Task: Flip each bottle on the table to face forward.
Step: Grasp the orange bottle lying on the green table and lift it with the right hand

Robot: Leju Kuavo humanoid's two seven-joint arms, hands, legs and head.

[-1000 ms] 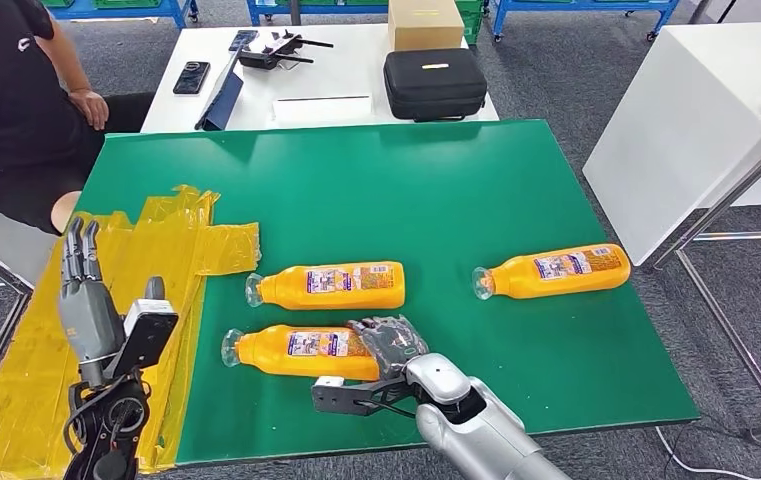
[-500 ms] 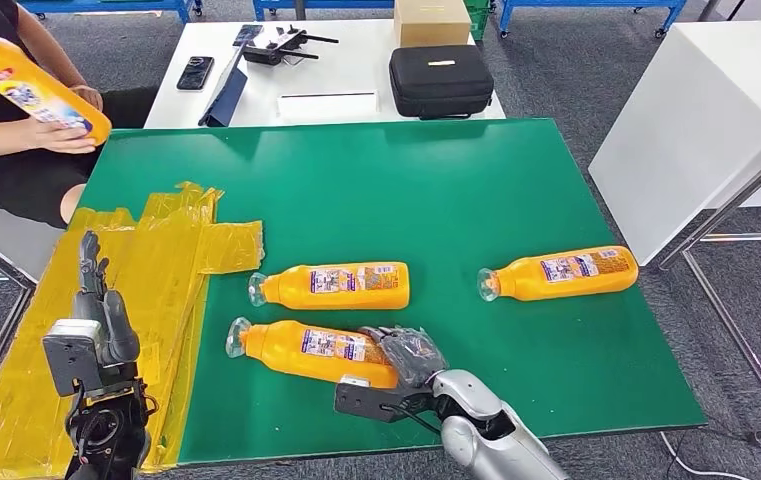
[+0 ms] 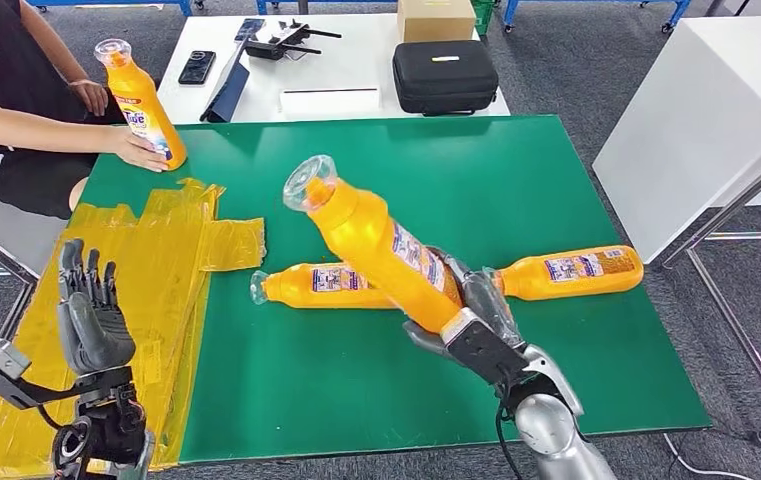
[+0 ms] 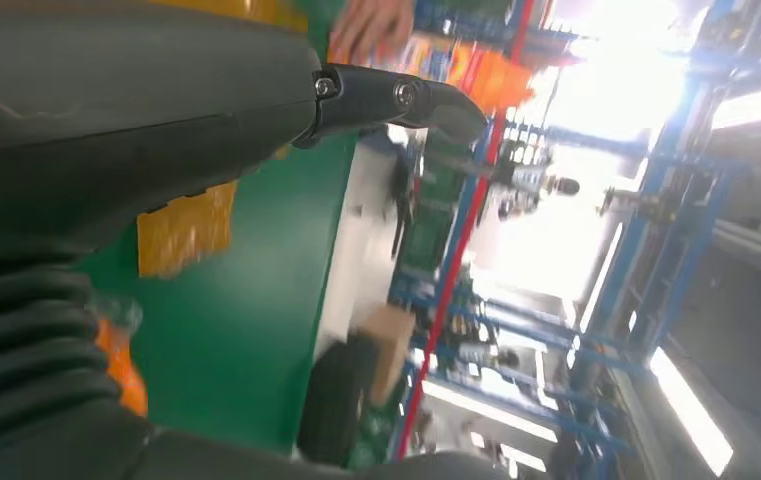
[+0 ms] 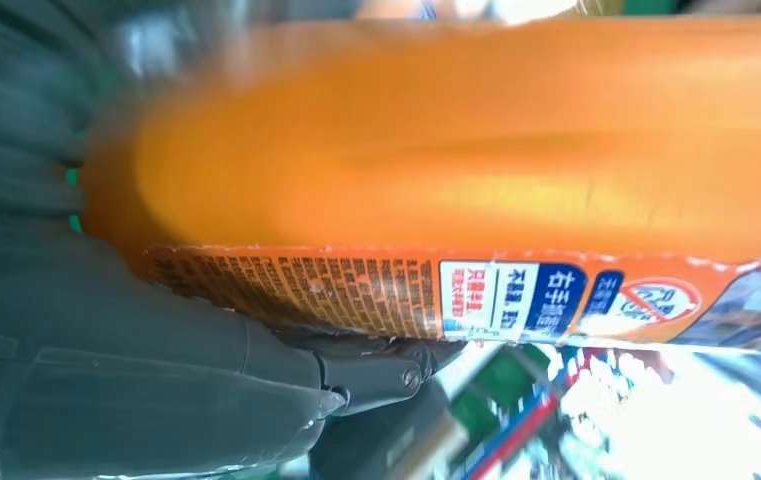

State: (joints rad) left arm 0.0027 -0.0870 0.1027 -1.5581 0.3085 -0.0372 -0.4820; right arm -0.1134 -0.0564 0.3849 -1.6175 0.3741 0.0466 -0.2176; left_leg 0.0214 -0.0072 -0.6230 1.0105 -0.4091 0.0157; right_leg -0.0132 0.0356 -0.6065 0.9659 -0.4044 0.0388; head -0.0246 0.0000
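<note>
Green tabletop point(image 3: 516, 180) here, yellow tape patch point(image 3: 156, 260) at 9 o'clock. Our left hand point(image 3: 91, 320) hangs at 8 o'clock, fingers apart, holding nothing. A person's hand point(image 3: 141, 148) steadies an upright orange bottle point(image 3: 143, 100) at 11. Our right hand point(image 3: 476, 315) is clamped on the lifted bottle point(image 3: 376, 240), cap tilted toward 11. Behind it lie the middle bottle point(image 3: 321, 285) and right bottle point(image 3: 576, 270).

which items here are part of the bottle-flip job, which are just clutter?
Job:
lifted bottle held by right hand
two lying bottles
upright bottle under a person's hand
green table

Clutter:
black case
cardboard box
phone
yellow sheet
</note>
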